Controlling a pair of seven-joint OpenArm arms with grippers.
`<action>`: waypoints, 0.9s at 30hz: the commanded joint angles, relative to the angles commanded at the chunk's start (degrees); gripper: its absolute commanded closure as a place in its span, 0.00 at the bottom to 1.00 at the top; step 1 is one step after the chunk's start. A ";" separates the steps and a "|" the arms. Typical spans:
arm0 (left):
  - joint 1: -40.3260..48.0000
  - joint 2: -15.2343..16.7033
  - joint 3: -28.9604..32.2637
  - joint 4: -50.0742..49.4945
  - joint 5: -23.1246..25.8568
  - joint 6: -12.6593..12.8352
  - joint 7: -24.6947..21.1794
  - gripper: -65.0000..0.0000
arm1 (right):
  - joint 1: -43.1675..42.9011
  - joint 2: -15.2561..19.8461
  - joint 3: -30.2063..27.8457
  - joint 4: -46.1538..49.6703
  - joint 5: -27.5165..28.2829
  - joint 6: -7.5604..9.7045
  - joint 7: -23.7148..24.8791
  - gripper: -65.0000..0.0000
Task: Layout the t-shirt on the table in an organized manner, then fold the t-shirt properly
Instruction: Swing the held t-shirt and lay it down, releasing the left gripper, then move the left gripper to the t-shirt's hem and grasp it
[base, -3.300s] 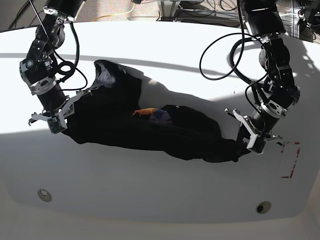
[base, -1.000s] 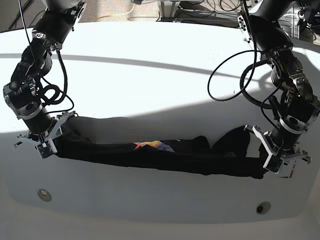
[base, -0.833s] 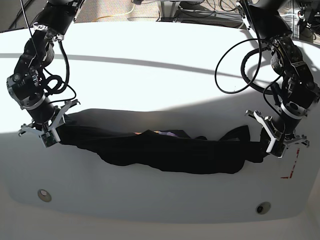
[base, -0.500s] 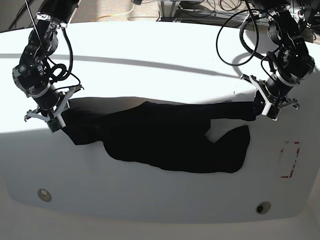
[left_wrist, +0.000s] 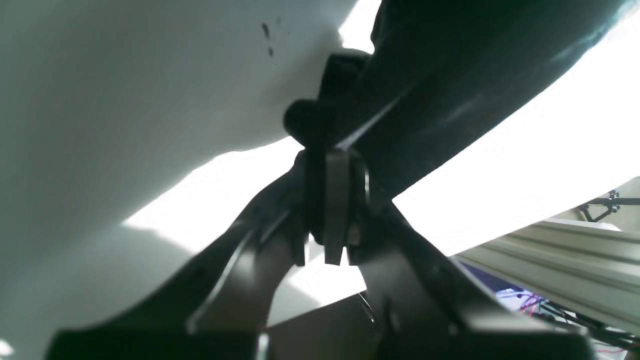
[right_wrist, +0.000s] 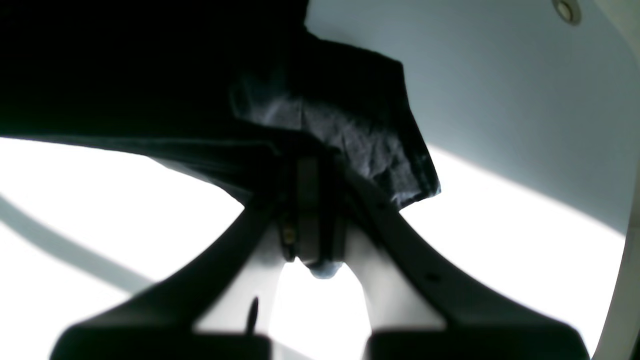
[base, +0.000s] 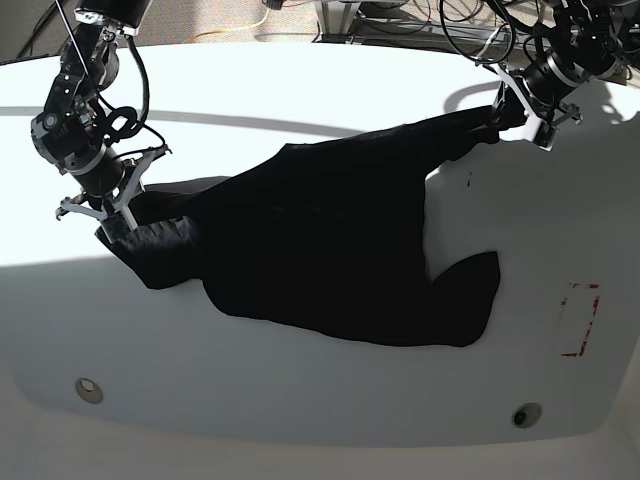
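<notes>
Black t-shirt (base: 330, 255), soft and creased, spread in a broad slanting sheet across the smooth white table (base: 300, 400) (one sleeve lobe curling toward the red dashed mark (base: 578, 320)). Left gripper (base: 520, 110) pinched tight on a far corner of cloth, lifted taut. Right gripper (base: 118, 212) clamped on the bunched opposite edge.

Printed black t-shirt (base: 330, 250) on white table (base: 300, 90) with red dashed rectangle (base: 579, 320).
</notes>
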 joint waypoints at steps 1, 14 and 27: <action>0.53 0.00 0.09 0.00 0.00 0.00 0.00 1.00 | -0.35 0.00 0.00 0.00 0.00 0.00 0.00 1.00; 5.19 -0.18 1.76 -0.18 0.00 0.00 0.00 0.48 | -2.99 0.00 -0.09 0.00 -0.26 0.00 0.00 0.53; -0.97 -5.71 -3.78 -0.44 -0.09 0.00 -0.09 0.28 | -2.81 -0.09 -0.09 0.00 0.00 0.00 0.00 0.25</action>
